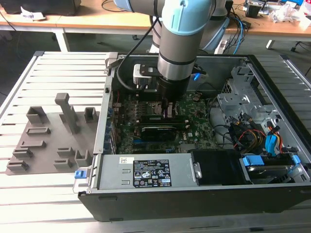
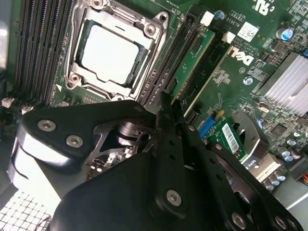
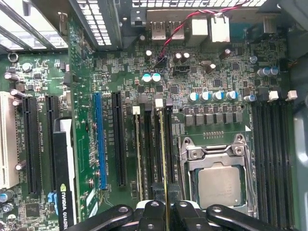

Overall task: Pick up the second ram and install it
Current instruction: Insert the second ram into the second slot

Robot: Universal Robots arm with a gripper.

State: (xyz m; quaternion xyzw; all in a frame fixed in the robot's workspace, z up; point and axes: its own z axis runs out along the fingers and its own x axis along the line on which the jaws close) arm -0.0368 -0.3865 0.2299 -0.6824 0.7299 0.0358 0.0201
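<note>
The second ram (image 3: 163, 159) is a thin green stick seen edge-on in the first wrist view. It stands in a memory slot beside the CPU socket (image 3: 224, 185). In the second wrist view its green face (image 2: 195, 55) runs along the black slot. My gripper (image 3: 167, 214) is shut on its middle, one black finger on each side. In the second wrist view the gripper (image 2: 166, 108) sits right over the stick. In the exterior view the gripper (image 1: 169, 112) reaches down into the open computer case over the motherboard (image 1: 194, 121).
A grey fixture plate (image 1: 48, 141) with upright blocks lies at the exterior view's left, outside the case. Inside the case are a black graphics card (image 1: 158, 131), a power supply (image 1: 146, 172), loose cables (image 1: 252, 136) and a drive cage (image 1: 243, 87). A neighbouring slot (image 3: 138, 154) has a white latch.
</note>
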